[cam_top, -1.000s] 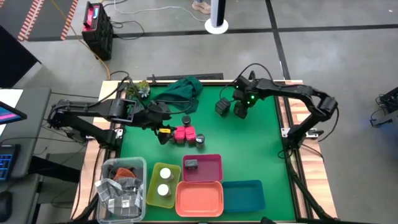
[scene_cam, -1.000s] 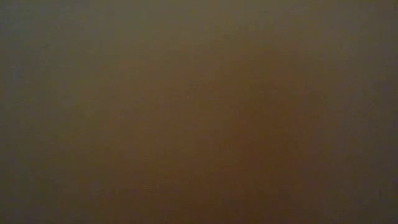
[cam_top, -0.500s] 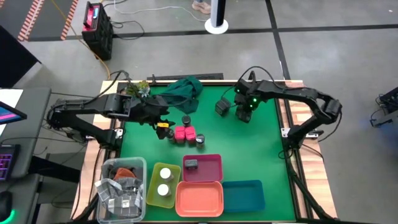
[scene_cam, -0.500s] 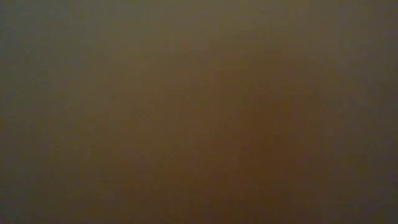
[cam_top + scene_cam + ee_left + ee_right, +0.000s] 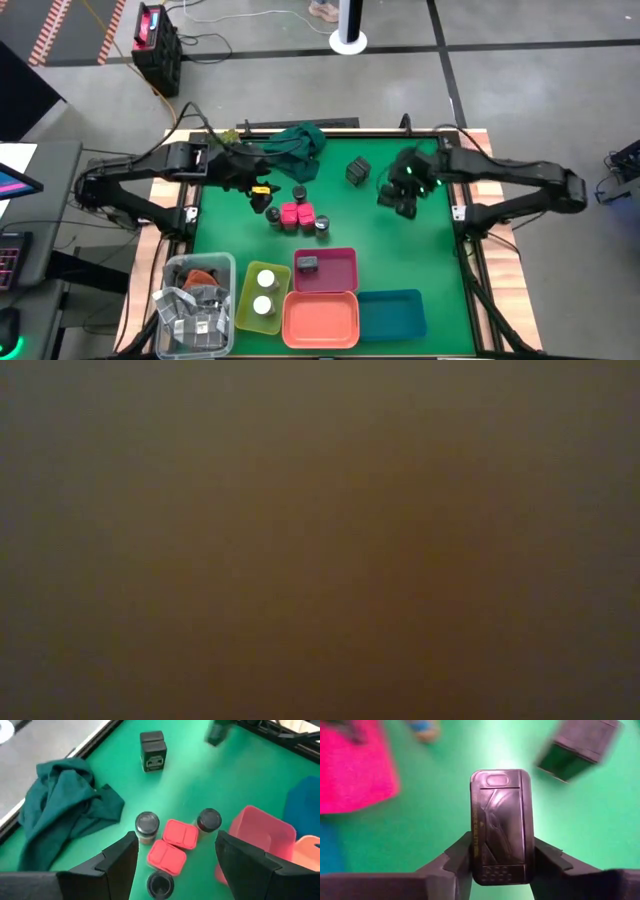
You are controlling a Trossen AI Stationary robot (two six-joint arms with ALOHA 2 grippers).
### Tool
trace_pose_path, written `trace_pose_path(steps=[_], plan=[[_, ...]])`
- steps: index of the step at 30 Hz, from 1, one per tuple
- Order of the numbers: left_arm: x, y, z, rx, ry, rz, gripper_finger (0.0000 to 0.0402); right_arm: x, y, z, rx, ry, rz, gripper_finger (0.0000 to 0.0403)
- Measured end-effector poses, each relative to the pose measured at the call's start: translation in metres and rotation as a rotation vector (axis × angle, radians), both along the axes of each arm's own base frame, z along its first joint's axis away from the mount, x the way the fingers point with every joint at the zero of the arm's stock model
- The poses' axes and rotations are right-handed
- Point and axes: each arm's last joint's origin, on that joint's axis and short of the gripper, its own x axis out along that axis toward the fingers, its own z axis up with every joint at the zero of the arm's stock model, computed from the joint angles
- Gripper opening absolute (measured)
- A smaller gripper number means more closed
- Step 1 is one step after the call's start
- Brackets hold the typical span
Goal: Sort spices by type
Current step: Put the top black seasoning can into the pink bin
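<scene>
green worktop (image 5: 420, 270): a green mat that carries everything; its right half is mostly bare, the widest room for moving.
dark green crumpled cloth (image 5: 295, 145): heaped at the worktop's far edge, left of the middle, close to the left arm's working area.
four plastic trays: in a block at the near edge; yellow tray (image 5: 262, 292) holds two white-lidded round jars (image 5: 265, 279); pink tray (image 5: 330, 270) holds one dark grey square box (image 5: 307, 264); orange tray (image 5: 321, 320) and blue tray (image 5: 392, 312) look empty.
clear bin (image 5: 195, 305): at the near left corner, holding odds and ends, not a sorting target as far as i can judge.
progress: three containers sorted, i judge under half done.
unsorted cluster: two bright pink blocks (image 5: 174, 844) touching each other mid-worktop, with three dark round jars (image 5: 147, 824) just beside them.
second dark grey box (image 5: 358, 171): alone toward the far edge, right of the middle.
right gripper (image 5: 502, 870): over the right part of the worktop, jaws closed on a dark grey square box with a moulded lid (image 5: 502, 825).
left gripper (image 5: 175, 865): above the cluster, jaws parted about halfway, holding nothing.
tight spots: the packed cluster and the trays' shared walls.
</scene>
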Motion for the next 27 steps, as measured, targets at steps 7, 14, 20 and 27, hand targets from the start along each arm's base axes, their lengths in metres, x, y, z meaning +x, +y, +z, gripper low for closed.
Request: trace_pose_path(steps=[7, 14, 20, 27], plan=[[-0.003, 0.018, -0.001, -0.022, 0.004, 0.057, 0.0254, 0.015, 0.060, 0.021, 0.032, -0.127, 0.168, 0.0163], [-0.005, 0.030, -0.001, -0.078, -0.011, 0.103, 0.0254, 0.061, 0.106, 0.035, 0.040, -0.233, 0.327, 0.0169], [-0.007, 0.030, 0.002, -0.098, -0.041, 0.092, 0.0254, 0.104, 0.138, 0.039, -0.068, -0.237, 0.427, 0.0168], [-0.024, 0.026, 0.014, -0.063, -0.094, 0.067, 0.0254, 0.150, 0.153, 0.022, -0.052, -0.195, 0.463, 0.0168]])
